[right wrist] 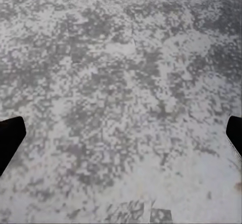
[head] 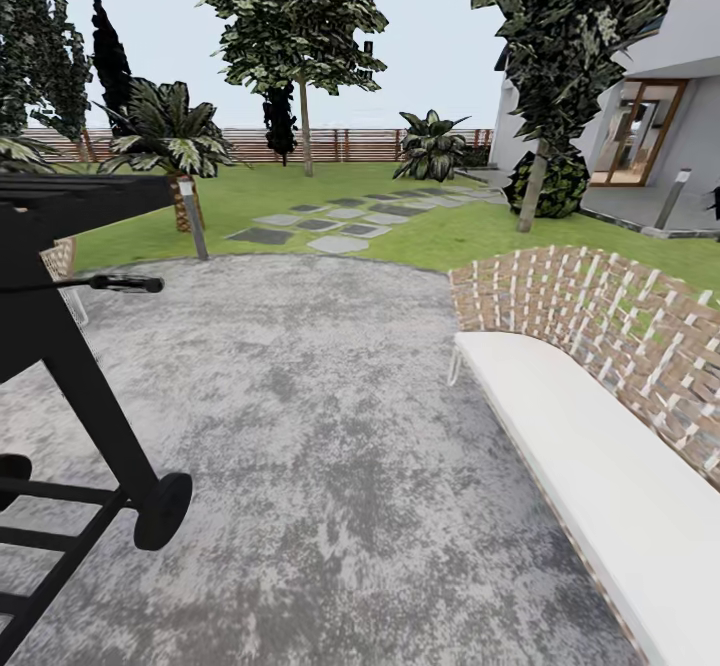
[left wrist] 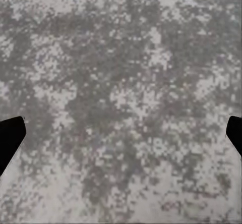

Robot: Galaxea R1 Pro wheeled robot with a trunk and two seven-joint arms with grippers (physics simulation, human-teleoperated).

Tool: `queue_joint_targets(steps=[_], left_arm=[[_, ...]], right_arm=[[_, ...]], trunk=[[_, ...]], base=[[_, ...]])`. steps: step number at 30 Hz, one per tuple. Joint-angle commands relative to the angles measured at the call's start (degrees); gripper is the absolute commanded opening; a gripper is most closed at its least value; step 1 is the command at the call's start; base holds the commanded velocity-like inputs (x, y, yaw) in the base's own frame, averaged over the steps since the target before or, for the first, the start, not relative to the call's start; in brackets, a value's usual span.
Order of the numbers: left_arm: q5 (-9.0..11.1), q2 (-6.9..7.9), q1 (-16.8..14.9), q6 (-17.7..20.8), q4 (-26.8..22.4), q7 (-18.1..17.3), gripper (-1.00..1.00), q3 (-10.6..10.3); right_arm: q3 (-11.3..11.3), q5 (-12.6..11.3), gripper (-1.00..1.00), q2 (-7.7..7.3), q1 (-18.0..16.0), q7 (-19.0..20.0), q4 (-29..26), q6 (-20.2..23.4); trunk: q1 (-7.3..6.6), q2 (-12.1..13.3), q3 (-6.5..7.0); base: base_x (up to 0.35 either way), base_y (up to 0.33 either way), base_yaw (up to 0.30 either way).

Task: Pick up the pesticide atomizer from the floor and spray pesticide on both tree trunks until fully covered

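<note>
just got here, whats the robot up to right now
Nothing is being handled yet. The robot stands on a grey paved patio, looking out over a lawn. Two trees rise ahead, one by the fence, one near the house. A black wheeled grill stands at the view's left, a wicker bench with a white cushion at its right. Both wrist cameras look down at bare paving: the left end effector and right end effector are open and hold nothing.
</note>
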Motion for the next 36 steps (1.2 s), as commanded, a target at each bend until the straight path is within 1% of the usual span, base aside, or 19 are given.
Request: queue_joint_targets(steps=[1, 36], left_arm=[[0.04, -0.01, -0.03, -0.19, 0.05, 0.03, 1.00, 0.10], [0.04, -0.01, -0.03, -0.19, 0.00, -0.01, 1.00, 0.10]], right_arm=[[-0.07, 0.00, 1.00, 0.01, -0.03, -0.02, 0.04, -0.19], [0.02, 0.09, 1.00, 0.01, -0.03, -0.01, 0.04, -0.11]], trunk=[[0.02, -0.02, -0.05], [0.02, -0.02, -0.05]], base=[[0.339, 0.000, 0.000], [0.339, 0.000, 0.000]])
